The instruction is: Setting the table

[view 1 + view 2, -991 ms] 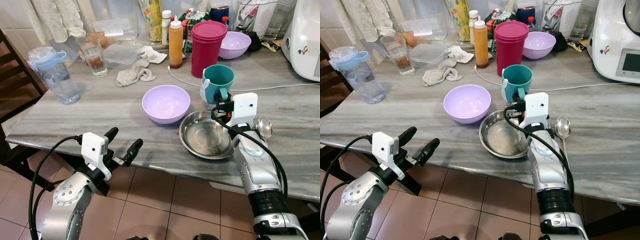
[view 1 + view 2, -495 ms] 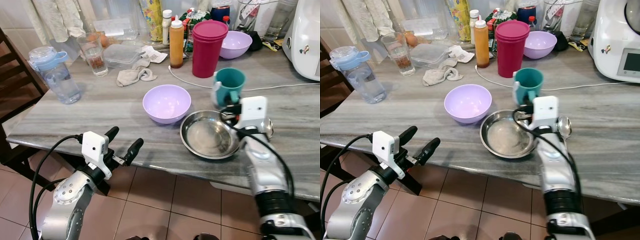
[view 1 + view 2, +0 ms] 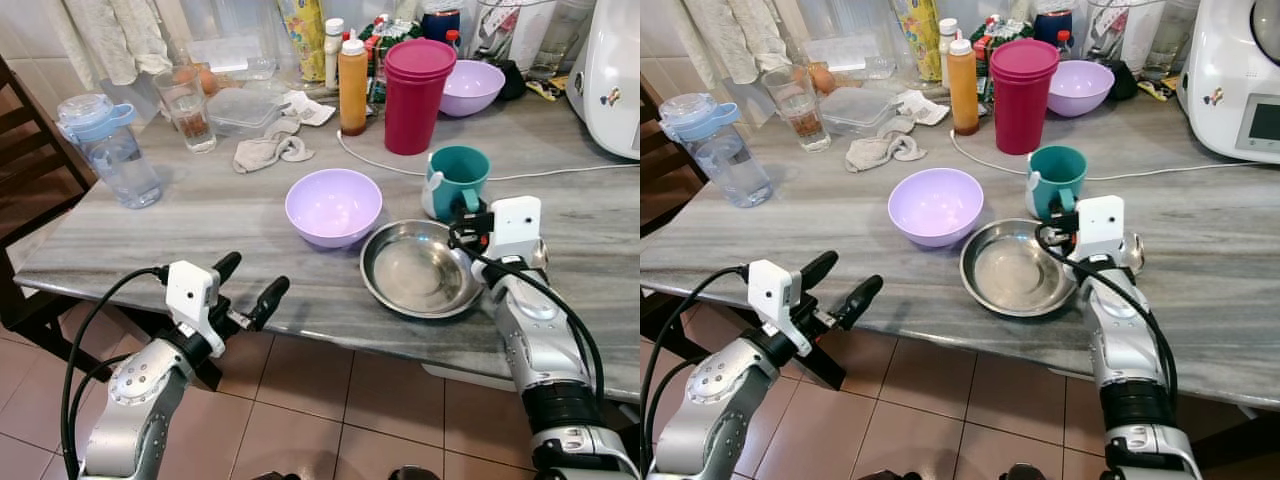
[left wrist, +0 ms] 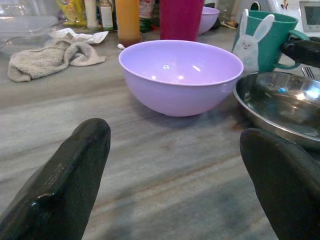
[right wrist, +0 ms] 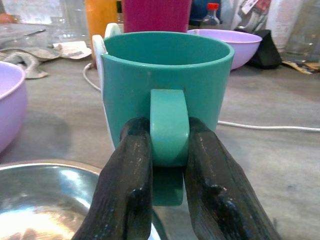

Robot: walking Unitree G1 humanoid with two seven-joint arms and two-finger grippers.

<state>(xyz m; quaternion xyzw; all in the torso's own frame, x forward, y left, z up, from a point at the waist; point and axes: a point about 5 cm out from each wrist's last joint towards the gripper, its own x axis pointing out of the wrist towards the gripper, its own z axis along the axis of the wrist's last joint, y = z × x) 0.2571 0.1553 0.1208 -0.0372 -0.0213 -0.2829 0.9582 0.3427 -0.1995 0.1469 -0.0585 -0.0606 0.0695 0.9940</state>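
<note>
The right gripper (image 5: pixel 167 165) pinches the handle of the teal mug (image 3: pixel 456 178), upright just behind the steel plate (image 3: pixel 420 268) near the table's (image 3: pixel 200 215) front edge. The left gripper (image 3: pixel 250 290) hangs wide open, empty, by that edge

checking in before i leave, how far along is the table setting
Partly done. A lilac bowl and a steel plate already sit side by side near the table's front edge. In hand: the right end effector is shut on the handle of the teal mug, which stands just behind the plate. The left end effector waits open by the table edge. The mug is not yet released.
</note>
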